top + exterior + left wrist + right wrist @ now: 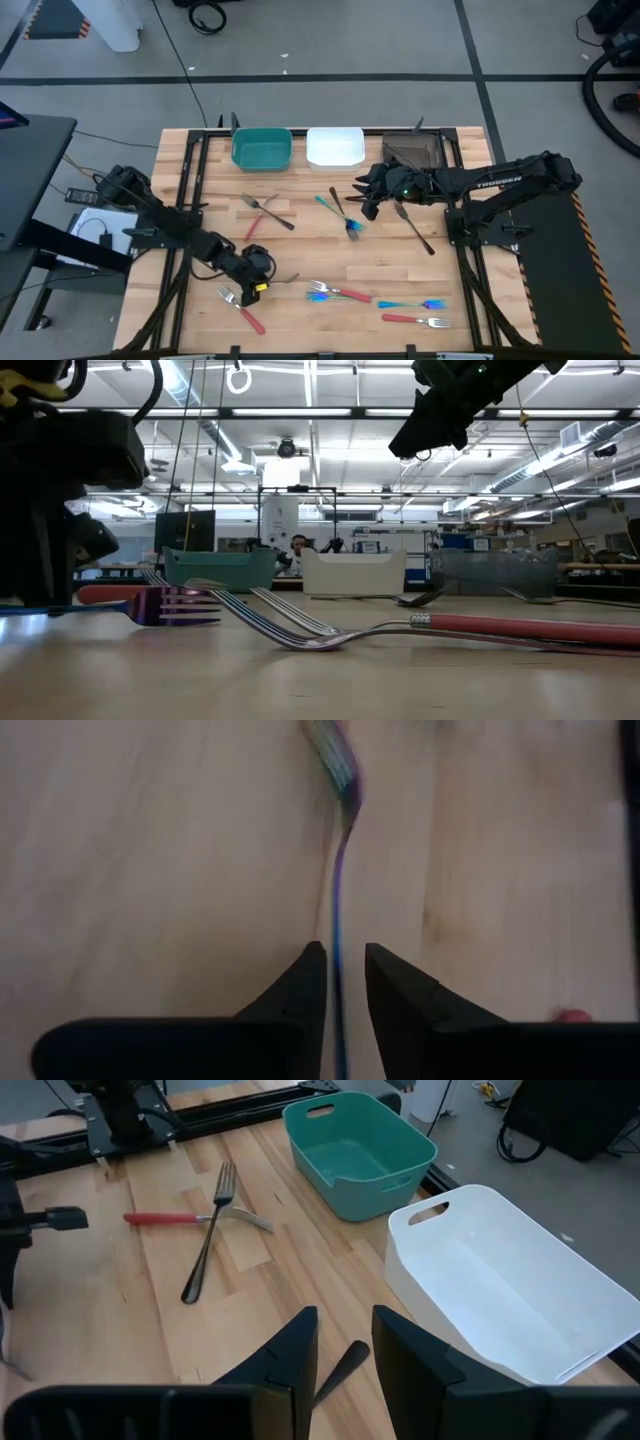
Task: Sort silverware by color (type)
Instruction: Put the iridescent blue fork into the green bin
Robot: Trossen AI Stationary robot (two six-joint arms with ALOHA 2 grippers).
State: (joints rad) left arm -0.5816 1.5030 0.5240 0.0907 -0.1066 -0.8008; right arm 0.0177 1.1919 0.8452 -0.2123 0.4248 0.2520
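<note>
The left gripper (258, 272) sits low over the near part of the desk (300, 250), its fingers (300, 982) a narrow gap apart, straddling the thin handle of an iridescent blue fork (338, 870) without visibly pinching it. That handle looks stiff, light and slick, lying flat on the wood, so I judge the hold is best taken mid-handle, square across its width, since the smooth metal could skid or pivot out of a shallow grip. Just beside this gripper lies a red-handled fork (243, 308).

Further right, more forks lie scattered: a crossed dark and red pair (205, 1220) beyond the left gripper, and a mixed cluster (340, 293) to its right.

The right gripper (366, 198) hangs above the desk, near the white bin (334, 147), with the teal bin (262, 149) on the far side of that. Its fingers stand apart, and a dark handle (338, 1370) shows between them; it is not held but merely lies below.

The left wrist view cuts off the blue fork's handle end, and the low view hides most forks behind the nearest ones.
</note>
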